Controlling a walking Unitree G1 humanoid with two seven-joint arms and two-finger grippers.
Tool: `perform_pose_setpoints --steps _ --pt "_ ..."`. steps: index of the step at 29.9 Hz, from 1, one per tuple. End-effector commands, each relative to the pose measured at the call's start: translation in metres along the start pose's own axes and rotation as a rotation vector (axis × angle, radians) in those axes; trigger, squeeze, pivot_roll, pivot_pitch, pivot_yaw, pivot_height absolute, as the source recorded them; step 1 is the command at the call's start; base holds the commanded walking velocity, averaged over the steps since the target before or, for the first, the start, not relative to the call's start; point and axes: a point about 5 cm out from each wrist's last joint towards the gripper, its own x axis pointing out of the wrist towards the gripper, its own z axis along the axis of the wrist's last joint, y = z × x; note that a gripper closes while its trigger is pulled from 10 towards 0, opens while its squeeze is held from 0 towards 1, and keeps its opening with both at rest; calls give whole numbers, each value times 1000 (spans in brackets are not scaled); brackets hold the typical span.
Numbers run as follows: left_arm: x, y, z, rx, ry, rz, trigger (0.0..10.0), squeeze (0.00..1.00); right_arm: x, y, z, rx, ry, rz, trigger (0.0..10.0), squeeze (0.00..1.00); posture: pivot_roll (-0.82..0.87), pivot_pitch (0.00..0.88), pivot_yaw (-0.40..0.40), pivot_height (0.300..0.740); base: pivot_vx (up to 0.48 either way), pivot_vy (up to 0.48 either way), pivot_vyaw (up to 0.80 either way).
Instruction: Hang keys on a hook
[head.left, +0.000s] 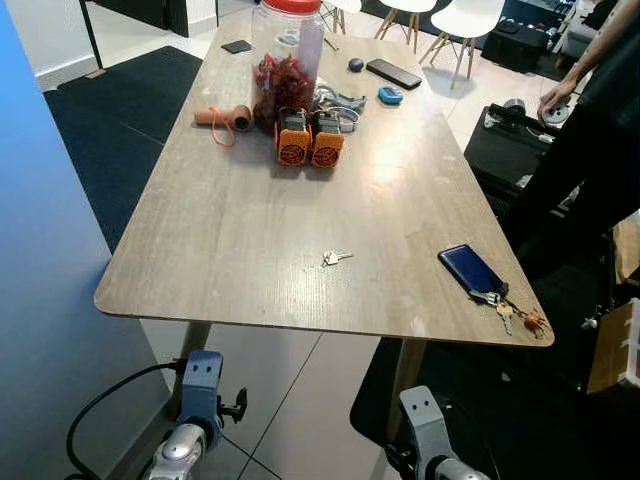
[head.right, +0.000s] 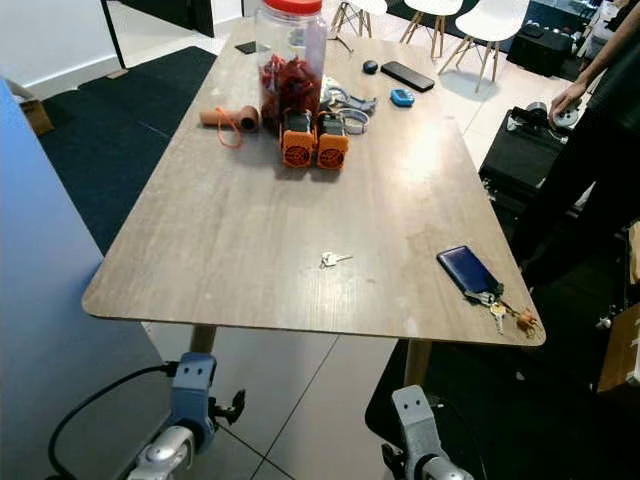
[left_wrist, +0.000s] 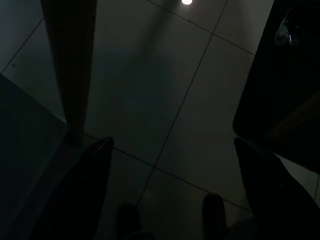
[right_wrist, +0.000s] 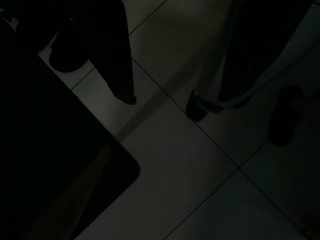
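A small silver key (head.left: 336, 258) lies alone near the middle of the wooden table (head.left: 230, 230). At the table's front right corner a bunch of keys (head.left: 512, 316) is attached to a dark blue case (head.left: 470, 269). Both arms hang below the table's front edge, the left arm (head.left: 198, 400) and the right arm (head.left: 425, 430). In the dark left wrist view my left gripper (left_wrist: 172, 141) is open over the tiled floor, holding nothing. My right gripper (right_wrist: 164, 106) also hangs over the floor, its dark fingers apart and empty.
At the far end of the table are a tall jar (head.left: 288, 60) of red contents, two orange devices (head.left: 310, 140), a roll with an orange cord (head.left: 225, 117) and a phone (head.left: 393, 73). A person (head.left: 590, 130) stands at the right by a black case (head.left: 505, 140). A blue wall (head.left: 40, 250) is on my left.
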Motion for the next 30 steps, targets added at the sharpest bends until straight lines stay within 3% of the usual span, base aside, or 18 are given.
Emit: perform_pose_setpoints --steps 1,11,12,22,30 --pt "1 -10 -3 1 15 -22 10000 0 -3 -5 -7 -16 32 -9 10000 0 75 42 -147 740 0 0 0" --pt "3 -19 0 8 7 -43 10000 0 -3 -10 -4 -43 28 -16 10000 0 64 35 -158 740 0 0 0" --pt "4 -19 1 19 3 -53 10000 0 -3 -9 -4 -36 25 -19 10000 0 76 32 -118 740 0 0 0" --pt "6 -3 12 106 4 -89 10000 0 0 11 -9 47 14 -24 10000 0 97 28 -26 740 0 0 0" --pt "5 -3 9 72 8 -85 10000 0 -2 14 -17 62 26 -24 10000 0 95 27 -51 740 0 0 0"
